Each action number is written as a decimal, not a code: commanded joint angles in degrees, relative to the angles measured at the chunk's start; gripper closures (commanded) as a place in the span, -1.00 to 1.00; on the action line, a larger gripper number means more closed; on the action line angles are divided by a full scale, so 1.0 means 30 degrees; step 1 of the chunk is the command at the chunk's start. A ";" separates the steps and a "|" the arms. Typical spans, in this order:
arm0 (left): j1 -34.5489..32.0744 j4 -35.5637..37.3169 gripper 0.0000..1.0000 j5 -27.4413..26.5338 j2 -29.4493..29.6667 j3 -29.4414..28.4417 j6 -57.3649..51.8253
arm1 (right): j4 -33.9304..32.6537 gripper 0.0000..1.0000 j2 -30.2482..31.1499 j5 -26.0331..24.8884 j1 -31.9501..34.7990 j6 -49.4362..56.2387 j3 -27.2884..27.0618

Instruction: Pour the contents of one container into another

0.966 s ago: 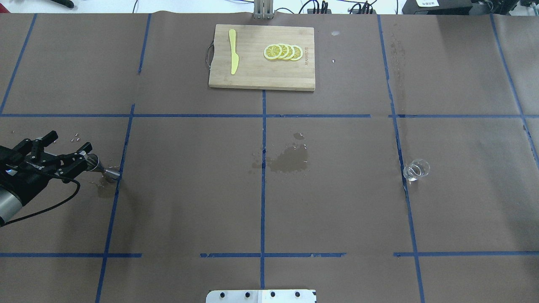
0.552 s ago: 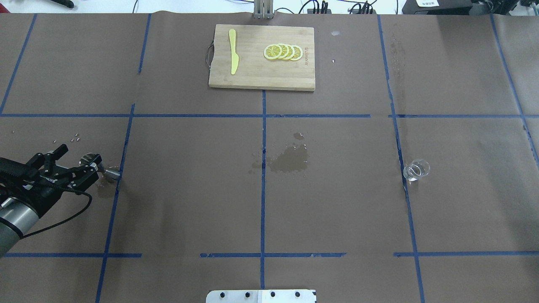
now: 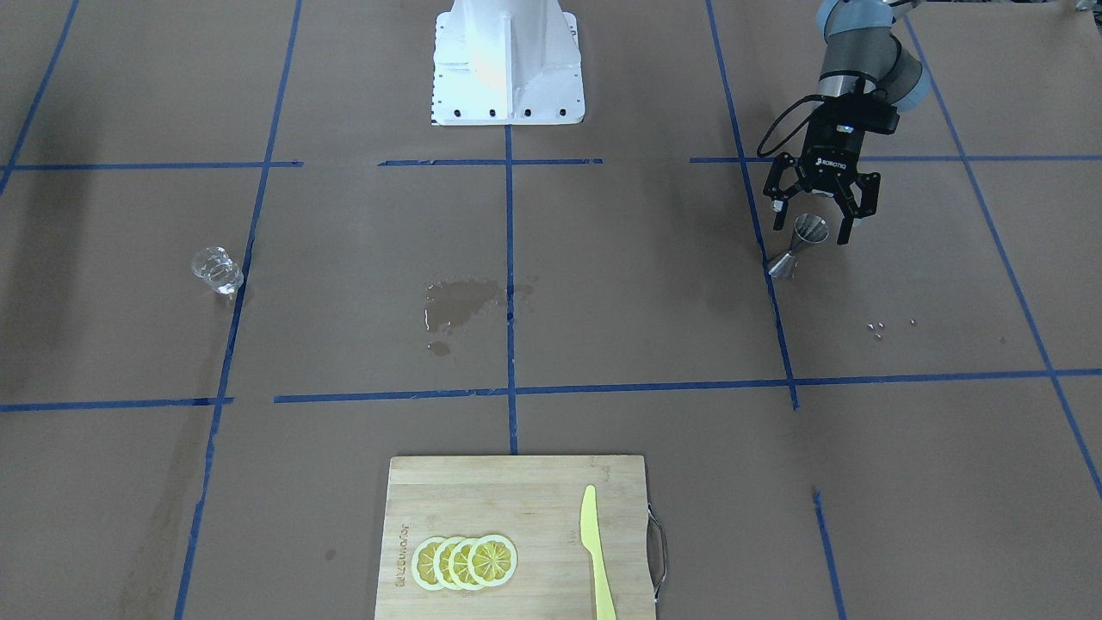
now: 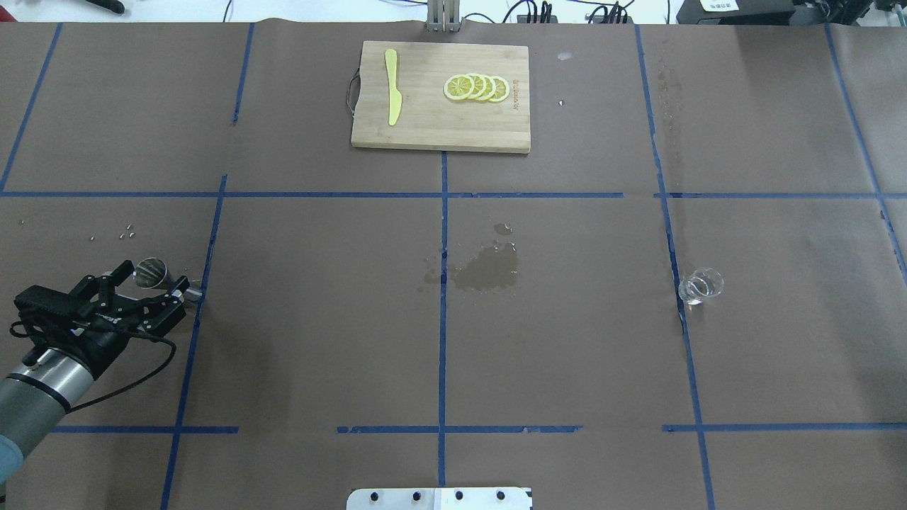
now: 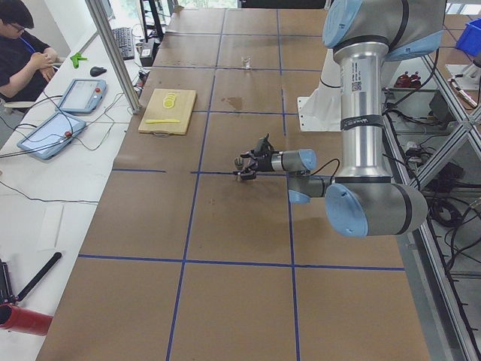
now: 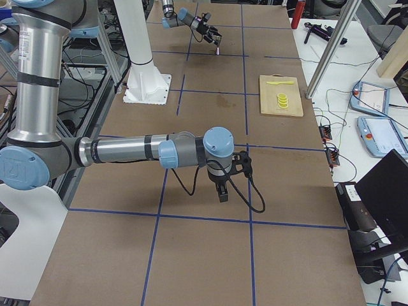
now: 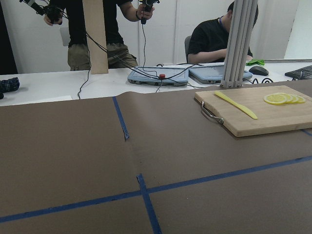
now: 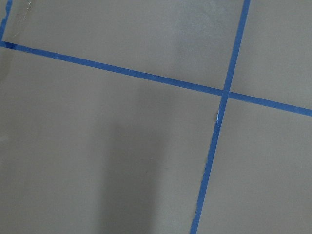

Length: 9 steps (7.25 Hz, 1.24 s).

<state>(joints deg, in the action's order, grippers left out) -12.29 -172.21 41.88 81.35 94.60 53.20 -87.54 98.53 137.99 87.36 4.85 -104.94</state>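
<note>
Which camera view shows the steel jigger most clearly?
The exterior front-facing view: the jigger shows whole, its hourglass shape unobstructed. Overhead, the left gripper partly covers it. The side views show it tiny; the wrist views miss it.

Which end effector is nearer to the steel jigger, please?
Left. The left end effector, open, is right at the jigger; the right end effector is far off on the opposite side.

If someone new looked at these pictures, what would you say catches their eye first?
First, the left gripper, open with its fingers on either side of the steel jigger near the table's left edge. Next, the dark wet patch at mid-table, and the cutting board at the far side with lemon slices and a yellow knife. The glass tumbler stands alone to the right.
</note>
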 commanded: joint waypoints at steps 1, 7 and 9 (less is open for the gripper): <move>0.0259 -0.0019 -1.00 -0.0045 0.0597 -0.0973 0.0780 | 0.0000 -1.00 -0.0001 0.0000 0.0000 0.0025 0.0000; 0.0407 -0.0048 0.00 -0.0016 0.0599 -0.1474 0.1162 | 0.0000 -1.00 -0.0030 0.0000 0.0000 0.0026 0.0029; 0.0436 -0.0048 0.23 -0.0016 0.0599 -0.1445 0.1191 | 0.0000 -1.00 -0.0030 -0.0029 0.0000 0.0026 0.0029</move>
<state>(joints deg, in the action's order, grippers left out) -11.02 -172.35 41.84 83.14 90.21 56.69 -87.50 98.44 137.97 87.36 4.92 -104.90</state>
